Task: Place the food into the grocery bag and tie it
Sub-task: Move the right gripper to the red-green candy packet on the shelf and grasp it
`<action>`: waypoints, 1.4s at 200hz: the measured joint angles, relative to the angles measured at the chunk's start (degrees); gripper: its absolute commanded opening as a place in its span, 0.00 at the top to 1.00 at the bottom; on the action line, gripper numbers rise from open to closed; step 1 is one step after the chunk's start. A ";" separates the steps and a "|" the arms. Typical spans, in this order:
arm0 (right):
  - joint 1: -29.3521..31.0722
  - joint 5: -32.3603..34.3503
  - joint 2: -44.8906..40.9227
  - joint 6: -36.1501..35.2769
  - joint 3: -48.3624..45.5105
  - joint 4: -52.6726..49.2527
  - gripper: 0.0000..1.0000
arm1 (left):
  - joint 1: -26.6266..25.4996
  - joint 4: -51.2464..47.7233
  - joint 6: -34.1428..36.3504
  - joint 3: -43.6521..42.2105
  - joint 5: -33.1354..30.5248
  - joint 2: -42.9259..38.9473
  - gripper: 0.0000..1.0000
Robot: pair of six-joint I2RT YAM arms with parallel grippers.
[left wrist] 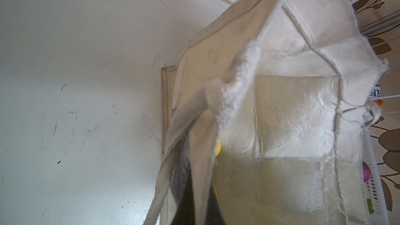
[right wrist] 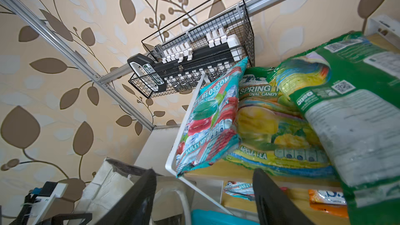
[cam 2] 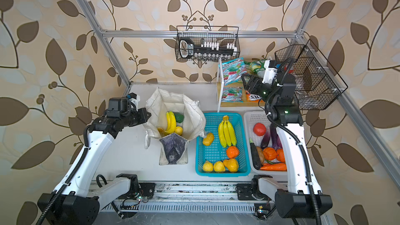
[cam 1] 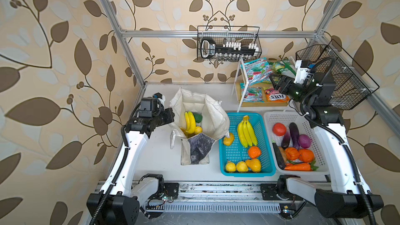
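Your right pincer (right wrist: 204,176) stands open with nothing between its jaws, just in front of the shelf (right wrist: 168,163) at the back of the table (cam 1: 155,148). Your left pincer (cam 1: 171,115) is closed, by the look of it on the rim of the grocery bag (cam 1: 216,122), though cloth hides its fingers. The bag stands open-mouthed on the table between that arm and the turquoise basket (cam 1: 249,173), with a banana bunch (cam 1: 190,122), a green fruit (cam 1: 197,117) and a lemon (cam 1: 198,129) inside; so you are on the snack packets.

The teal-red packet (right wrist: 207,122) leans nearest your jaws, its lower corner overhanging the shelf's edge; the yellow-green packet (right wrist: 270,126) and green-white packet (right wrist: 357,115) lean beside it. Next, I judge, you ease forward, straddle that overhanging corner and close firmly; the glossy film may slip.
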 measured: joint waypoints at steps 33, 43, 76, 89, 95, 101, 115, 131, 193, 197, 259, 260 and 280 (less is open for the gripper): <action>0.00 0.02 3.85 0.04 2.71 -0.66 0.34 | 0.00 0.00 0.02 0.00 0.00 -0.13 1.00; 0.00 -0.02 4.37 0.15 2.80 -0.79 0.36 | 0.00 0.00 0.02 0.00 0.02 -0.13 1.00; 0.11 -1.20 5.31 0.55 2.80 -0.87 0.43 | 0.00 -0.02 0.02 0.00 0.11 -0.13 1.00; 0.37 -1.31 5.33 0.48 2.80 -0.87 0.46 | 0.00 0.00 0.02 0.00 0.22 -0.13 1.00; 0.48 -1.36 5.31 0.50 2.80 -0.83 0.48 | 0.00 -0.02 0.02 0.00 0.24 -0.13 1.00; 0.63 -1.36 5.31 0.37 2.80 -0.76 0.50 | 0.00 -0.02 0.02 0.00 0.22 -0.13 1.00; 0.72 -1.33 5.31 0.39 2.73 -0.63 0.52 | 0.00 0.00 0.02 0.00 0.24 -0.13 1.00; 0.70 -1.31 5.31 0.63 2.67 -0.33 0.55 | 0.00 0.00 0.02 0.00 0.24 -0.13 1.00; 0.72 -1.31 7.91 0.98 2.69 0.13 0.48 | 0.00 0.00 0.02 0.00 0.46 -0.13 1.00; 0.72 -1.31 8.09 1.05 2.69 0.20 0.49 | 0.00 0.00 0.02 0.00 0.48 -0.11 1.00; 0.72 -2.10 9.38 2.54 2.71 2.78 0.61 | 0.00 0.02 0.02 0.00 1.29 -0.11 1.00; 0.72 -2.14 9.38 2.51 2.69 2.80 0.62 | 0.00 0.02 0.04 0.00 1.33 -0.11 1.00; 0.72 -2.16 9.38 2.93 2.71 3.08 0.67 | 0.00 0.02 0.04 0.00 1.55 -0.13 1.00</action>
